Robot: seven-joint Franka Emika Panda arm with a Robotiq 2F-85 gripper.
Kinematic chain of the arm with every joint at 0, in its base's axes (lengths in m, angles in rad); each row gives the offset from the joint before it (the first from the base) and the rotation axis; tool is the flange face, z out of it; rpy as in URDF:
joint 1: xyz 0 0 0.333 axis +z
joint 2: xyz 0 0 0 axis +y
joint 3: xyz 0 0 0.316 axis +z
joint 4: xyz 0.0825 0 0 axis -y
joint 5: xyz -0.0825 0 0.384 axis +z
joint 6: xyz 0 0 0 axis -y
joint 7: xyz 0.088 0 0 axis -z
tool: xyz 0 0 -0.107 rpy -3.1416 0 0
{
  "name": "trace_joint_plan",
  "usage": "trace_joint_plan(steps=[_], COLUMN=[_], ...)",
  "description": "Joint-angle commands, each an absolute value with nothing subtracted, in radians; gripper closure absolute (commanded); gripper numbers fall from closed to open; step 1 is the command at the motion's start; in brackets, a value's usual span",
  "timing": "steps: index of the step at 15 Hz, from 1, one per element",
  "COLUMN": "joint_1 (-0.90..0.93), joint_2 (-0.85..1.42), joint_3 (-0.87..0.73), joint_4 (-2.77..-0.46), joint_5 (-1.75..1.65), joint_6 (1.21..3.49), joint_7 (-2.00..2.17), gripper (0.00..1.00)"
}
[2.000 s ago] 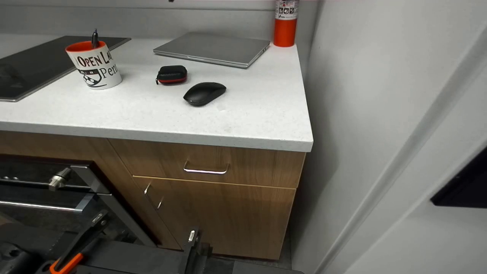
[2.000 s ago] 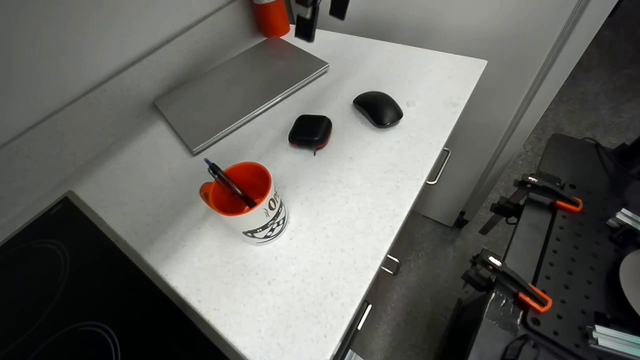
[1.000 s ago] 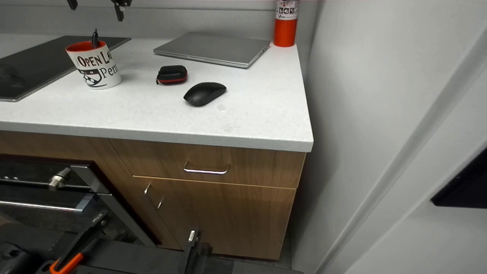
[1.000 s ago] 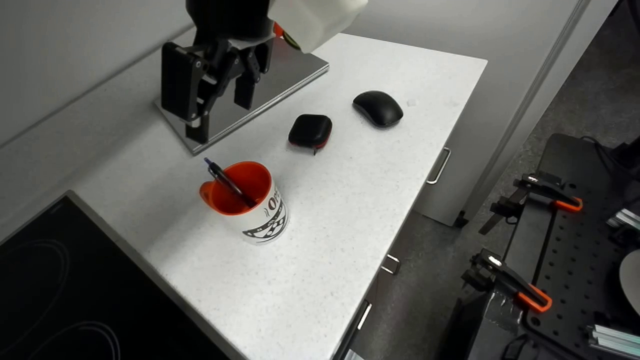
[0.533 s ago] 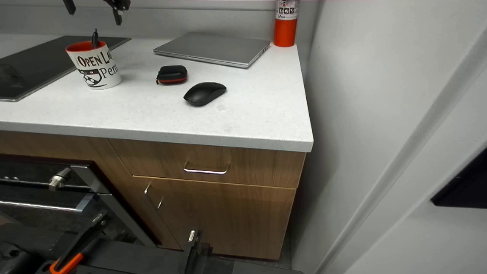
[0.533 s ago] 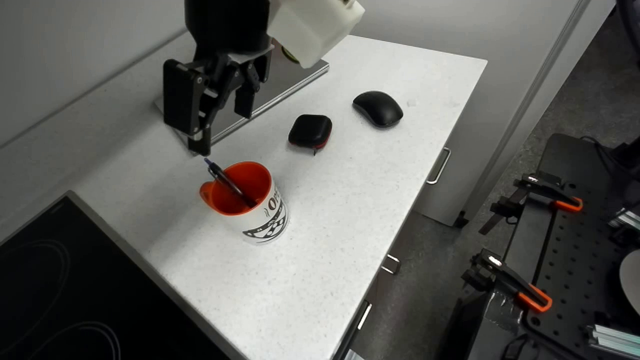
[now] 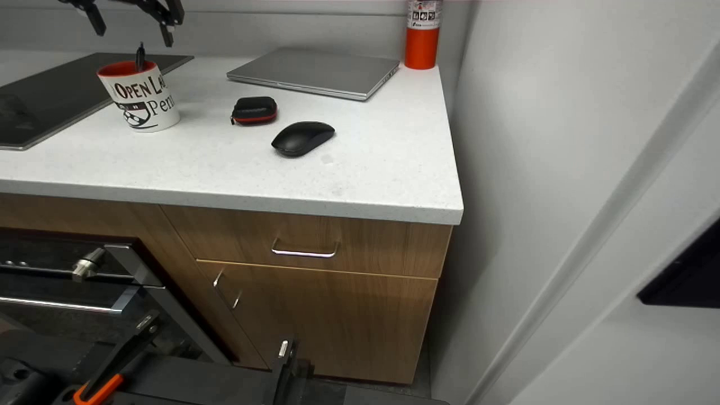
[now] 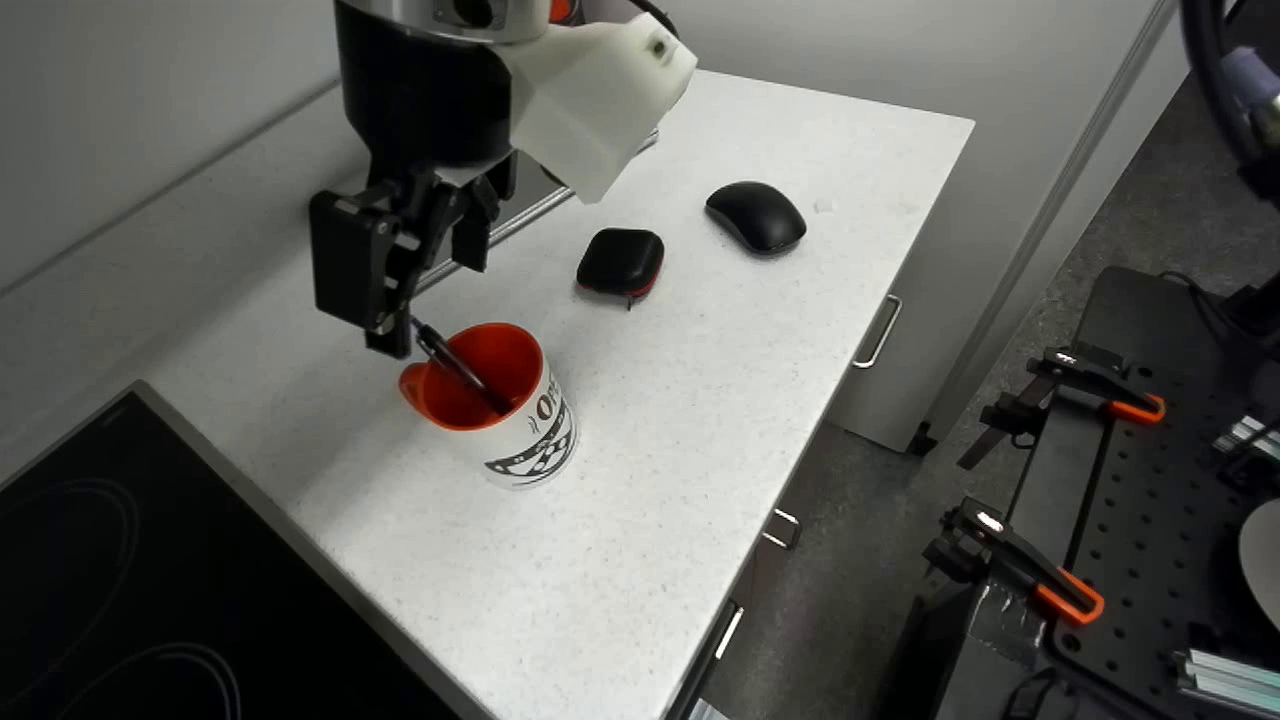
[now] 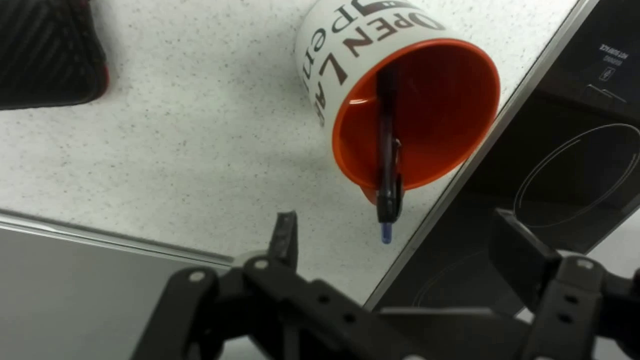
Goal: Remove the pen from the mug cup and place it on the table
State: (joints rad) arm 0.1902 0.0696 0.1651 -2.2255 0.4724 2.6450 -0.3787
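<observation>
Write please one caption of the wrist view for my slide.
The open hand does not yet hold the pen, which leans in an orange-lined mug near a black cooktop.

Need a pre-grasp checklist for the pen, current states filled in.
1. Gripper open: ok, jaws wide apart.
2. Pen sticking out of the mug cup: ok.
3. Pen's end between the jaws, side to side, in the wrist view: ok.
4. Gripper low enough to close on the pen: not yet, fingertips only about level with the pen's top end.
5. Mug cup upright on the table: ok.
6. Mug cup braced against dragging: not ok, nothing seen holding it.
</observation>
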Motion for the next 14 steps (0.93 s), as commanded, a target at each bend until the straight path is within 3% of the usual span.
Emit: trace_joint_plan(steps=[1, 7, 8, 9, 14], joint_1=[0.187, 0.179, 0.178, 0.178, 0.173], joint_2=[0.119, 0.156, 0.157, 0.157, 0.155], joint_3=[0.194, 0.207, 0.209, 0.21, 0.218], joint_4=[-2.187, -2.175, -2.175, -2.176, -2.174], joint_5=[0.432, 0.381, 0.383, 0.381, 0.397], joint_6=[2.697, 2.721, 2.723, 2.725, 2.719], joint_7=[-0.345, -0.313, -0.312, -0.312, -0.326], gripper=[0.0, 0.0, 0.25, 0.26, 0.66])
